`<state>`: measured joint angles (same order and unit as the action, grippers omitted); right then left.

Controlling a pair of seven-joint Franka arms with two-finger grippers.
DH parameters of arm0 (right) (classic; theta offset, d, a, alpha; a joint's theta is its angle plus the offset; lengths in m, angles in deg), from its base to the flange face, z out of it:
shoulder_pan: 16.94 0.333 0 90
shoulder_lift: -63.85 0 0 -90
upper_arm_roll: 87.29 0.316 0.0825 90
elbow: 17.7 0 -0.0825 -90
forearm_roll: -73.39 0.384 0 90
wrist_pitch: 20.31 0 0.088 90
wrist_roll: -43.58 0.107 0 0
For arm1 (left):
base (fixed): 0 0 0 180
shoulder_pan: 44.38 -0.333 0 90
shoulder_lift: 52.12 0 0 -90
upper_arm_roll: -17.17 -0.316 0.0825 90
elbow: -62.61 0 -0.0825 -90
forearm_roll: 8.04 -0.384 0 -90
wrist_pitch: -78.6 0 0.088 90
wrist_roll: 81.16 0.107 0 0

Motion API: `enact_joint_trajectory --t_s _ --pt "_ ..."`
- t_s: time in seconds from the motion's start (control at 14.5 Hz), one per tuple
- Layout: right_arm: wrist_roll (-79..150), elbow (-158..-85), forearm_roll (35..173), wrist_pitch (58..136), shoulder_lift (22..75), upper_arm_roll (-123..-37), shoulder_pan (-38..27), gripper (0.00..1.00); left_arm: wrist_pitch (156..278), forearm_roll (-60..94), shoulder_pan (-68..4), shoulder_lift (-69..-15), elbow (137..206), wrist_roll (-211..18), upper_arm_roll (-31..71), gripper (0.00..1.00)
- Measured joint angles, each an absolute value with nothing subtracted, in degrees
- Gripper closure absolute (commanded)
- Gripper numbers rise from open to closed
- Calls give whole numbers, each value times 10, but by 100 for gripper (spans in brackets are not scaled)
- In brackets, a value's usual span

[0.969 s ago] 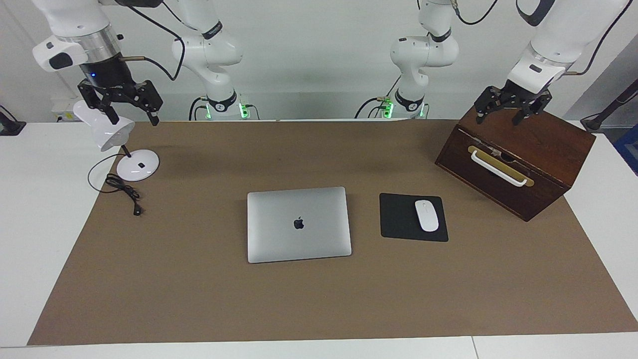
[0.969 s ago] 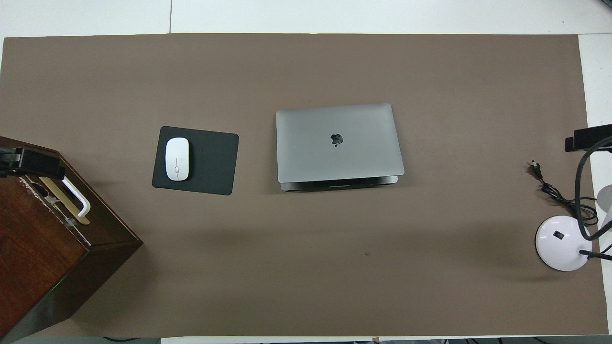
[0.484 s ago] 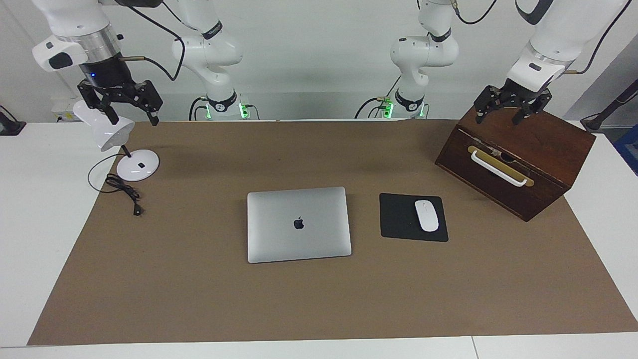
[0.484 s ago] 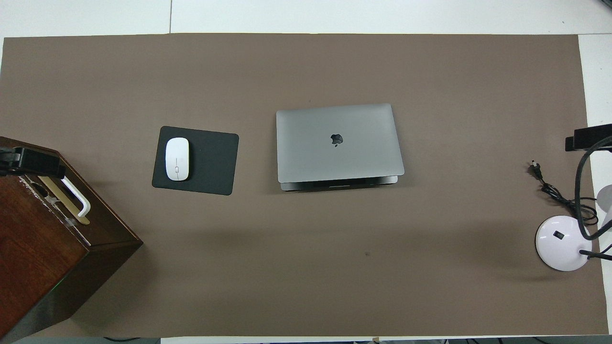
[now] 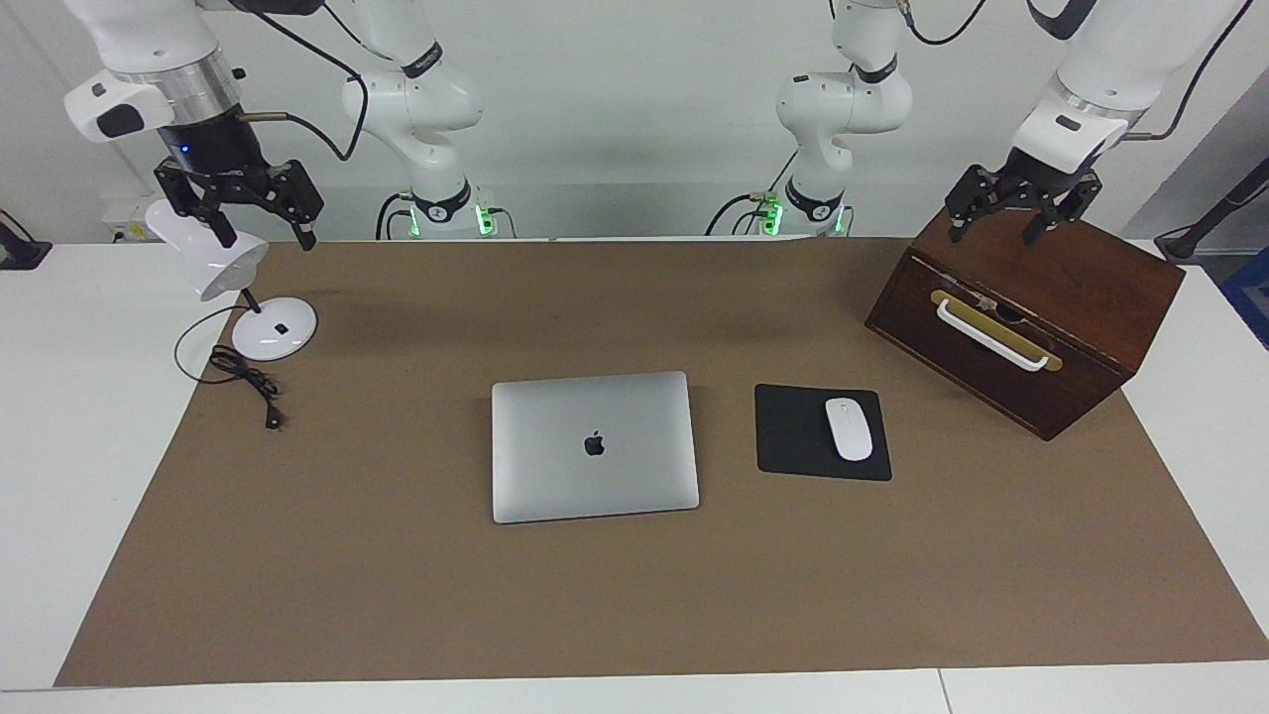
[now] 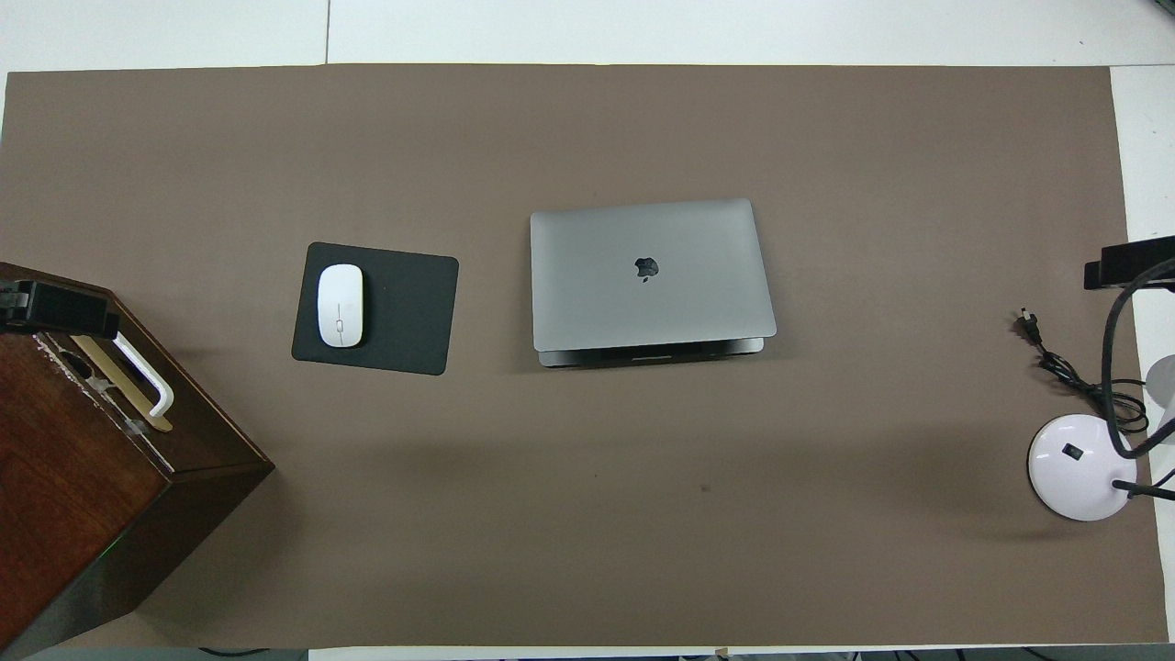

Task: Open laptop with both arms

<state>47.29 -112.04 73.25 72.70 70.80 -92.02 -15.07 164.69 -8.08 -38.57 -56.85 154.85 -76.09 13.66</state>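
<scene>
My laptop [image 5: 595,446] lay shut and flat on the brown mat [image 5: 397,595] at the middle of the desk [image 5: 59,446], just beside the black mouse pad [image 5: 793,431] carrying the white mouse [image 5: 849,428]. My left tool [image 5: 1009,212] hung over the wooden box [image 5: 1091,288] with its fingers spread apart, holding nothing. My right tool [image 5: 260,210] hung over the white desk lamp [image 5: 273,332], fingers likewise apart and empty.

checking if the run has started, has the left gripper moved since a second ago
Yes, slightly: in the facing view the left gripper has risen a little above the top of the wooden box, which has not shifted.
</scene>
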Motion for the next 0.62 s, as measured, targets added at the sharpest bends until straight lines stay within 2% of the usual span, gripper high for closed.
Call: enact_joint_trajectory --t_s 0.35,0.42,0.48,0.55,0.62 --pt "627 -1120 741 729 708 -850 -149 0 1681 -80 -385 -568 1553 -761 139 0" --pt "669 -1120 754 734 708 -835 -149 0 1694 -79 -384 -568 1557 -761 140 11" --pt "708 -1120 766 741 709 -822 -149 0 1705 -78 -382 -568 1561 -761 140 35" --pt "750 -1120 776 752 709 -808 -149 0 1715 -77 -377 -568 1565 -761 141 63" --pt "792 -1120 786 765 709 -794 -148 0 1723 -77 -371 -568 1569 -761 141 86"
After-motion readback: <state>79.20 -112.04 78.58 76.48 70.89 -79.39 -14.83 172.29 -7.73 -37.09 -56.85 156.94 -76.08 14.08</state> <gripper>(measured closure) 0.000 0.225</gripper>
